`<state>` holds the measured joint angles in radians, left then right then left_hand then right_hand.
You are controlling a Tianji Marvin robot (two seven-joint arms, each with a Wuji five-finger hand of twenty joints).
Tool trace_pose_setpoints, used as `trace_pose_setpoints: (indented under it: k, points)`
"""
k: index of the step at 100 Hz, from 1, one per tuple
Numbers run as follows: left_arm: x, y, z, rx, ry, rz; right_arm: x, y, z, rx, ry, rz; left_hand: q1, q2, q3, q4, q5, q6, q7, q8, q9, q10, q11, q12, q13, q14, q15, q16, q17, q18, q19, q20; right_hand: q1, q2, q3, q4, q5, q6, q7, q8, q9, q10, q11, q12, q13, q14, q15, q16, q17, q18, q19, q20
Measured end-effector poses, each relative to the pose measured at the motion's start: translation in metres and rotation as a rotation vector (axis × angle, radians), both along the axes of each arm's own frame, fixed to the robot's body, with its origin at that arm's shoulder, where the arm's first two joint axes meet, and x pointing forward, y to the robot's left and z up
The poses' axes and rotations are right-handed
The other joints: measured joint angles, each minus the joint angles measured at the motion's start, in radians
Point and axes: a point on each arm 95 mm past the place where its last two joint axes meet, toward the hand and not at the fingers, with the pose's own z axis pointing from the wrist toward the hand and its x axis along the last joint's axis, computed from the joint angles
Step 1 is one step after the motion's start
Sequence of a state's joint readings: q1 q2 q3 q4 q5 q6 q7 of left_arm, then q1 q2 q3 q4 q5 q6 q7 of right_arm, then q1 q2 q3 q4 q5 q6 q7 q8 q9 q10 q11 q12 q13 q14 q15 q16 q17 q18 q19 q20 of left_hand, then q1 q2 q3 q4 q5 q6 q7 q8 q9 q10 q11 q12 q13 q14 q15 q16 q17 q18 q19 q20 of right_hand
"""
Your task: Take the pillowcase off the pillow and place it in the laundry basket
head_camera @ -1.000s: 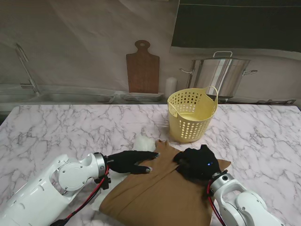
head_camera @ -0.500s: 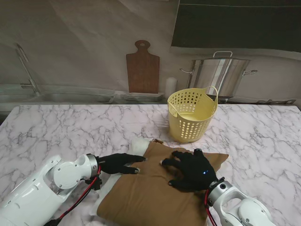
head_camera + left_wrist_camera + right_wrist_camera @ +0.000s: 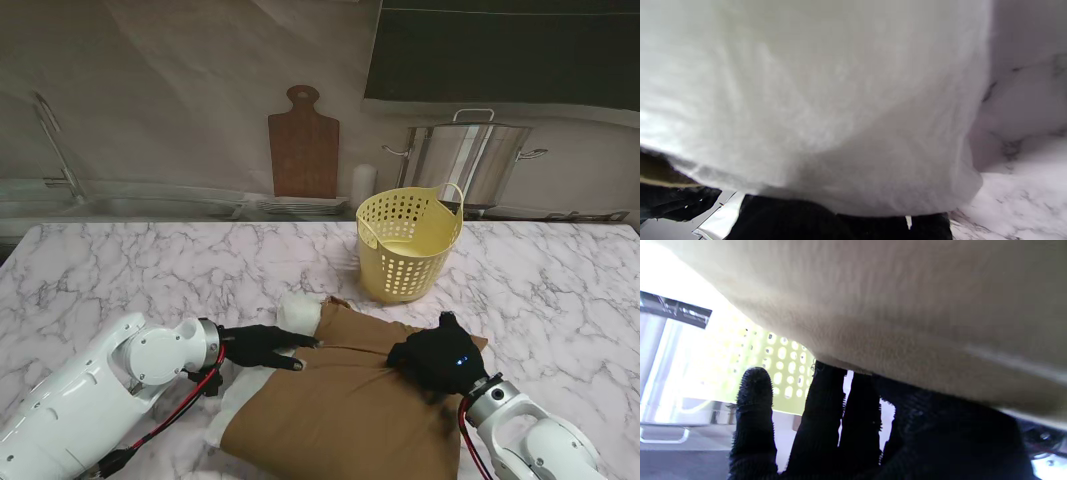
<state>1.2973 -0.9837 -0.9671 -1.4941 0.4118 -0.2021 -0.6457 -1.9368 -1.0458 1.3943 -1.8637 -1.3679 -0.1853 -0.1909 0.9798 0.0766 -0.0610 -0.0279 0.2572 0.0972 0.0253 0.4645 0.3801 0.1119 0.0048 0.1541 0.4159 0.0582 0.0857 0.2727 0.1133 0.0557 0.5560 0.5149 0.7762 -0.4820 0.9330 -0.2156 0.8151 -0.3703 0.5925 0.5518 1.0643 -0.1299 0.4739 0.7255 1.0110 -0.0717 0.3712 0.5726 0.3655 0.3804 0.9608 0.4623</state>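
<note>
The brown fabric pillowcase (image 3: 345,410) is lying low centre, mostly covering the white pillow (image 3: 298,308); stripping is barely begun. The perforated yellow plastic laundry basket (image 3: 408,245) is waiting mid-frame. Right hand (image 3: 435,355) is bunching the pillowcase; left hand (image 3: 258,345) is pinning the pillow, fingers flat.

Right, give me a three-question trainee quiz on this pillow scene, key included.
1. True or false: the brown pillowcase is already in the yellow laundry basket.
2. Which hand's fingers rest by the exposed white pillow corner: A) left hand B) right hand?
3. Fill in: behind the basket stands a steel ____.

Key: 1 false; 2 A; 3 stockpot.
</note>
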Motion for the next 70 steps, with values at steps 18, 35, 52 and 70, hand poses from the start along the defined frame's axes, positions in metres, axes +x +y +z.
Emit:
trace_pose_setpoints:
  k: [18,35,52,70]
  points:
    - [0.000,0.001,0.000,0.011,0.008,-0.006,0.000,-0.008,-0.008,0.068,0.031,-0.044,0.000,0.000,0.001,0.000,0.000,0.001,-0.003,-0.012,-0.003,-0.002,-0.009,-0.003,-0.010,-0.007,-0.001,0.000,0.000,-0.010,0.000,0.000,-0.114,0.095,-0.178,0.058,-0.164,-0.029,0.115,-0.187,-0.084,0.032,-0.021,-0.143,-0.052,-0.012,-0.046,-0.064,-0.007,-0.016,0.020,0.000]
    - [0.003,0.002,-0.001,0.038,0.030,-0.014,-0.005,-0.005,-0.007,0.274,0.099,-0.076,0.000,-0.003,0.001,0.000,-0.001,0.003,-0.005,-0.023,-0.007,-0.003,-0.018,-0.004,-0.020,-0.019,-0.008,0.000,-0.004,-0.028,0.000,0.000,-0.343,0.283,-0.522,0.132,-0.319,0.276,-0.216,-0.123,-0.409,0.201,-0.140,-0.367,-0.252,0.122,-0.149,-0.181,-0.109,-0.014,-0.028,0.000]
    - [0.009,-0.003,0.004,0.070,0.058,-0.018,-0.023,0.015,0.008,0.249,0.079,0.005,0.000,-0.018,0.000,0.000,-0.001,0.003,-0.005,-0.025,-0.007,-0.007,-0.022,-0.004,-0.024,-0.025,-0.008,0.000,-0.004,-0.036,0.000,0.000,-0.582,0.325,-0.557,0.138,-0.525,0.369,-0.452,-0.151,-0.618,0.263,-0.268,-0.546,-0.424,0.261,-0.239,-0.292,-0.194,0.008,-0.129,-0.012]
    - [0.017,-0.010,0.006,0.099,0.082,-0.017,-0.038,0.027,0.013,0.219,0.161,0.057,0.002,-0.018,0.000,0.000,0.000,0.003,-0.005,-0.025,-0.007,-0.007,-0.021,-0.004,-0.024,-0.029,0.009,0.000,-0.001,-0.036,0.009,0.000,-0.755,0.219,-0.387,0.130,-0.626,0.370,-0.591,-0.151,-0.769,0.253,-0.356,-0.607,-0.531,0.296,-0.278,-0.346,-0.232,0.062,-0.214,-0.046]
